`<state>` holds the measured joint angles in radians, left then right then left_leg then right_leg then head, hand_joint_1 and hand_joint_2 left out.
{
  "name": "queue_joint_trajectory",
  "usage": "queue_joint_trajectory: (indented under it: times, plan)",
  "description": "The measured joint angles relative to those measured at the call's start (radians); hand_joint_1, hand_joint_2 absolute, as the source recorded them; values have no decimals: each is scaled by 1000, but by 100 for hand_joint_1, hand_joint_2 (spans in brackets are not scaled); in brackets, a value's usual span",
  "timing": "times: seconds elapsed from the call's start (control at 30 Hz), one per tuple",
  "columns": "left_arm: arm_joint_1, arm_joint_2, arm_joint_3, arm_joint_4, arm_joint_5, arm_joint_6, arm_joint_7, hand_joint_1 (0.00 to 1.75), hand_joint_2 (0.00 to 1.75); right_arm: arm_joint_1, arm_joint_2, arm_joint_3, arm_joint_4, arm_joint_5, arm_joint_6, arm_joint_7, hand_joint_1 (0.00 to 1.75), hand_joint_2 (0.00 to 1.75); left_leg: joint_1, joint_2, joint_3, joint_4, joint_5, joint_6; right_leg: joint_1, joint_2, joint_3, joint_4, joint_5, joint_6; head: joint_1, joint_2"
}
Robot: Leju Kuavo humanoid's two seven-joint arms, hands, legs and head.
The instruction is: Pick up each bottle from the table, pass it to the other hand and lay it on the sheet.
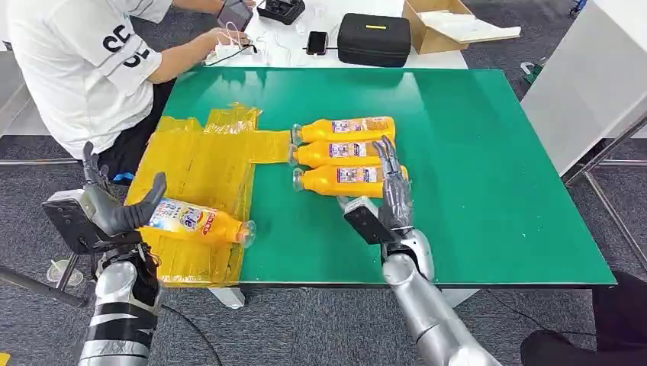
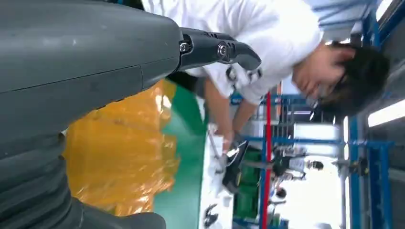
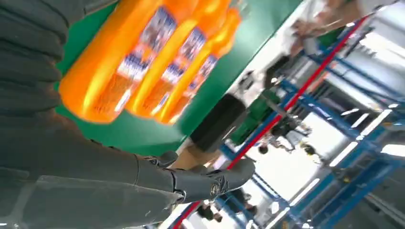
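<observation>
The left hand (image 1: 114, 210) is open and empty beside the base of one orange bottle (image 1: 200, 222), cap pointing toward the table's middle, lying on the yellow sheet (image 1: 200, 164). Further right, three bottles (image 1: 343, 152) lie side by side on the green table (image 1: 488, 152), caps toward the sheet, handy for picking. The right hand (image 1: 393, 187) hovers over the nearest of them with fingers spread and holding nothing, probably lining up for the next pick

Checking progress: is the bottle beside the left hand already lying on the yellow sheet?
Yes: the bottle lies on the yellow sheet; the left hand is open and empty beside it.
</observation>
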<state>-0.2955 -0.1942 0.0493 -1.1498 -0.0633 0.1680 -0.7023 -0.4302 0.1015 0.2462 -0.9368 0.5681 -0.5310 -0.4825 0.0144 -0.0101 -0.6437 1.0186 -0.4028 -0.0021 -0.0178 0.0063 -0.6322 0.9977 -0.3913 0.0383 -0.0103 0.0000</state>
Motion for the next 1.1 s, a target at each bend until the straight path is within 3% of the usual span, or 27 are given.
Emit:
queue_joint_trajectory:
  times: [0.43, 0.77, 1.1]
  plan:
    - [33, -21, -115, 55, -20, -64, 1, 0, 175, -209, -11, -74, 314, 74, 114, 75, 0, 175, 0, 0, -1, 0, 0, 0, 0, 0, 0, 0, 0, 0, 0, 0]
    - [30, -23, -134, 96, -18, -70, 1, 0, 175, -252, 12, -73, 391, 86, 128, 74, 0, 175, 0, 0, -1, 0, 0, 0, 0, 0, 0, 0, 0, 0, 0, 0]
    - [24, -23, -132, 150, -8, -89, 1, 0, 175, -339, 6, -52, 490, 172, 344, 367, 0, 175, 0, 0, -1, 0, 1, 0, 0, 0, 0, 0, 0, 0, 1, 0]
